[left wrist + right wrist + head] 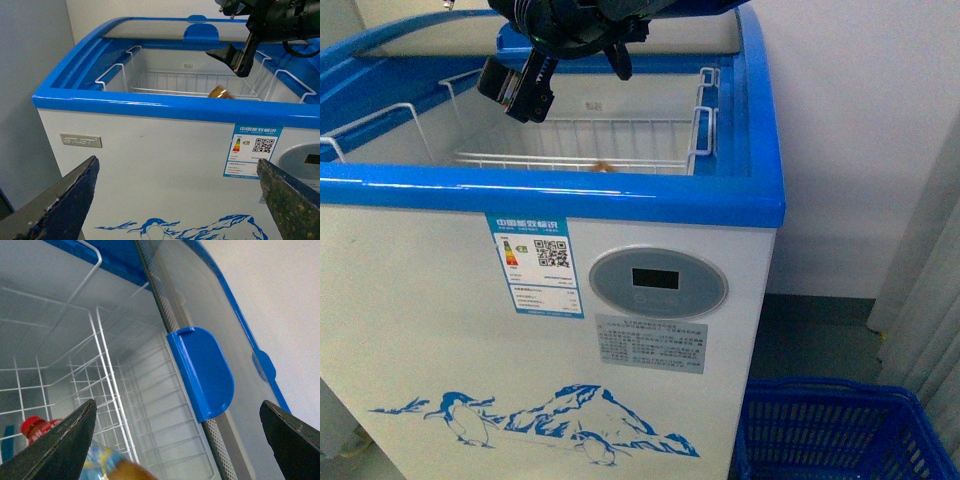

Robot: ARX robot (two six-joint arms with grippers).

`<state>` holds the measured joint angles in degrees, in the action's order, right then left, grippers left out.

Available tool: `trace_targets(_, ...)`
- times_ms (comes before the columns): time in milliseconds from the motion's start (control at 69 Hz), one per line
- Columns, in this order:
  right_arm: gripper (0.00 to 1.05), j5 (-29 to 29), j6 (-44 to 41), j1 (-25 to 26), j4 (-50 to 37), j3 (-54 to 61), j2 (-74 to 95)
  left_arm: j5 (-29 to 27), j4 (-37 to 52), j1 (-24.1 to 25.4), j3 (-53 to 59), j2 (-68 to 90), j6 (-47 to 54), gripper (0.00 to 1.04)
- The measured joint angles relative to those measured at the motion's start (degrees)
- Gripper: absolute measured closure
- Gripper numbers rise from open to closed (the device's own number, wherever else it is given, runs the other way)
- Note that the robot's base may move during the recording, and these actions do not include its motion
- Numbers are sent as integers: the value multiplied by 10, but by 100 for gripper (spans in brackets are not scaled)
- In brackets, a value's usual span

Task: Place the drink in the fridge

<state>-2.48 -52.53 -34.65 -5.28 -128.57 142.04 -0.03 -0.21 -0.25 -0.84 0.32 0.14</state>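
From the front, the fridge [440,300] fills most of the view, its blue rim running across the middle and the round grey display [658,283] near centre. The lid is slid back, so the white wire basket [620,140] inside is exposed. The right gripper [525,85] hangs over the opening at about 11 o'clock; its fingers are hard to separate here. Only a small amber sliver of the drink [604,166] peeks above the rim, close to 12 o'clock of the display. A blue plastic basket [840,430] stands on the floor at 5 o'clock.

The left wrist view looks at the fridge's front from outside. The left gripper [175,200] shows two dark fingers [60,205] at 7 and 4 o'clock, spread wide with nothing between them. This view gives more of the drink: its amber end rests in the wire basket at about 2 o'clock, below the right arm's dark head. It also shows a metal brand plate [81,141] that the front view lacks.

The right wrist view looks into the fridge. The right gripper's fingers are wide apart and empty. The drink lies low at 7 o'clock, red cap and red-and-yellow label visible, partly behind one finger, among the basket wires. The glass lid's blue handle [202,372] sits at 3 o'clock.
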Motion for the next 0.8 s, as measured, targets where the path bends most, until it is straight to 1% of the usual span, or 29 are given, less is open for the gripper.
trace_targets(116,7,28,39,0,-2,3,-16,0,0,0,0,0,0,8)
trace_targets(188,7,51,77,0,17,3,-33,0,0,0,0,0,0,8)
trace_targets(319,7,75,149,3,61,4,-70,0,0,0,0,0,0,8)
trace_targets(406,7,89,182,9,64,22,-99,0,0,0,0,0,0,8)
trace_targets(580,7,80,219,49,11,174,-226,0,0,0,0,0,0,8)
trace_targets(797,7,83,272,92,-23,327,-347,0,0,0,0,0,0,8)
